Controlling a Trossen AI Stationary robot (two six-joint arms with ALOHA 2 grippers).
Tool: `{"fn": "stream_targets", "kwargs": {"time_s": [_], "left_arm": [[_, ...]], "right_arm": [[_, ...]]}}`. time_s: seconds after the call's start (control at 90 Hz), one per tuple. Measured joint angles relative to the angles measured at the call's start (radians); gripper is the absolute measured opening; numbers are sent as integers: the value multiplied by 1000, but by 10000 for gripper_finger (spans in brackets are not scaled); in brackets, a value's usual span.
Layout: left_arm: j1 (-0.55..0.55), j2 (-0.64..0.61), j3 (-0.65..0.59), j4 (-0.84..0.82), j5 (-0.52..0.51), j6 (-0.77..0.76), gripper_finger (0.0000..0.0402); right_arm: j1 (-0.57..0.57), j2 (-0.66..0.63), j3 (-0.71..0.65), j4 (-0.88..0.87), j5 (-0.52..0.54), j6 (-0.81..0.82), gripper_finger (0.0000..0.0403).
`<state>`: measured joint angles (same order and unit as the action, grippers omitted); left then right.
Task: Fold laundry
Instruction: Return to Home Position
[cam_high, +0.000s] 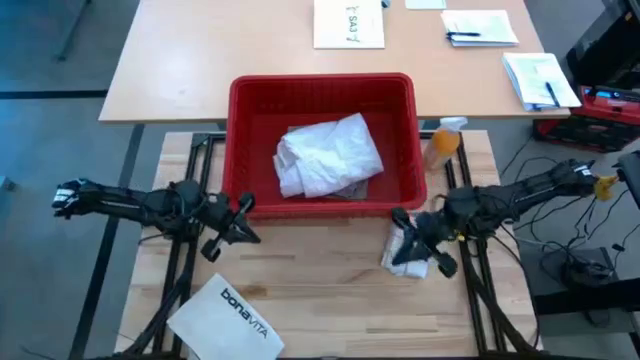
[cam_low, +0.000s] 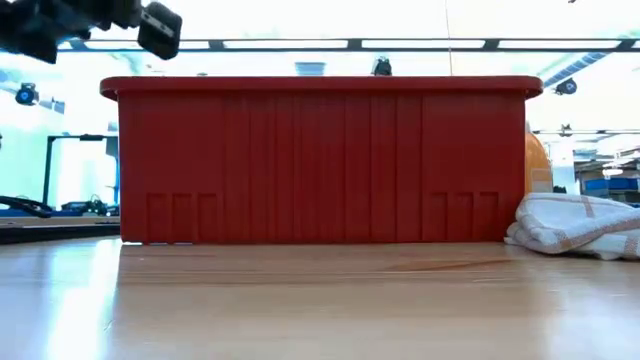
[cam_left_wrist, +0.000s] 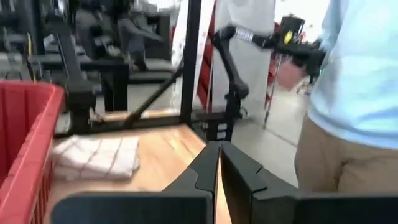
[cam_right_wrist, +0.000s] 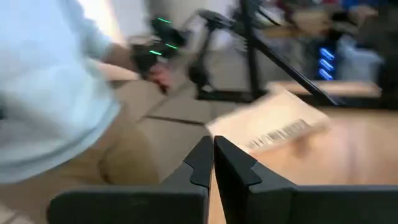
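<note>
Wooden tabletop (cam_high: 320, 300), folding done: the white shirt (cam_high: 330, 155) lies in the red bin (cam_high: 320, 88). The left gripper (cam_left_wrist: 219, 163) and right gripper (cam_right_wrist: 212, 155) hover by its near wall, fingers pinched together, empty. Homing cleanly likely means retracting clear of the bin and the checked towel (cam_low: 580, 225).

Checked towel (cam_left_wrist: 96, 158) lies beside red bin (cam_left_wrist: 25, 146), jaws together.
</note>
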<state>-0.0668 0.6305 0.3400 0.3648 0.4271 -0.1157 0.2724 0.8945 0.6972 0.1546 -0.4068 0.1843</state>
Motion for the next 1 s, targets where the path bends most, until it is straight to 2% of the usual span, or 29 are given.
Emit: {"fn": "stream_targets", "kwargs": {"time_s": [0.078, 0.244, 0.422, 0.644, 0.822, 1.0], "left_arm": [[-23, 3, -42, 97, -32, 7, 0], [-50, -19, -95, 100, -123, 22, 0], [-58, -31, -103, 109, -62, 77, 0], [-57, -66, -115, -26, -42, 128, 0], [-60, -90, -125, -39, -45, 138, 0], [-63, -83, -121, -50, 13, 153, 0]], "right_arm": [[-8, -18, -65, 114, -39, 14, 0], [-46, -129, -194, 166, 0, 63, 0], [-69, -281, -316, 221, 17, 85, 0], [-69, -492, -475, 226, 96, 95, 0], [-69, -641, -587, 290, 96, 108, 0], [-68, -765, -670, 331, 93, 93, 0]]}}
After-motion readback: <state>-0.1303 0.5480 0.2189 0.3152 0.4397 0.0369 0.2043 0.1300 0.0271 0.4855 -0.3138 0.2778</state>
